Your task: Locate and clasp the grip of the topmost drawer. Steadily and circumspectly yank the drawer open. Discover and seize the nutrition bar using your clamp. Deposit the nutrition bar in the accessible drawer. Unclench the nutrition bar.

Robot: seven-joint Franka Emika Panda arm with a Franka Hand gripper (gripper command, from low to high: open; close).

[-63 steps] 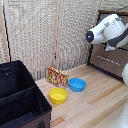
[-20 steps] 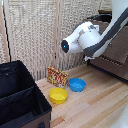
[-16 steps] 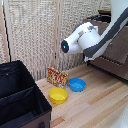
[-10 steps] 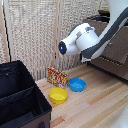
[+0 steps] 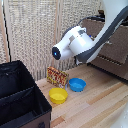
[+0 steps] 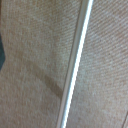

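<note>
- Although the white robot arm (image 5: 82,42) fills the middle of the exterior view, its gripper is hidden behind the arm's own body, so I cannot tell whether the jaws are apart or together.
- Seen from the wrist, a slim silvery bar handle (image 6: 75,65) runs slantwise across a brown woven surface, very close to the camera; no fingers show.
- Behind the arm, on the exterior view's right, stands a brown wooden dresser; its topmost drawer (image 5: 116,35) looks open.
- On the pale wooden floor (image 5: 100,102), the nutrition bar (image 5: 57,76), a red and yellow packet, stands upright against the woven screen (image 5: 35,35).
- Just before the packet sit a blue bowl (image 5: 77,84) and a yellow bowl (image 5: 58,95), nearly touching.
- A black bin (image 5: 20,102) fills the exterior view's lower left.
</note>
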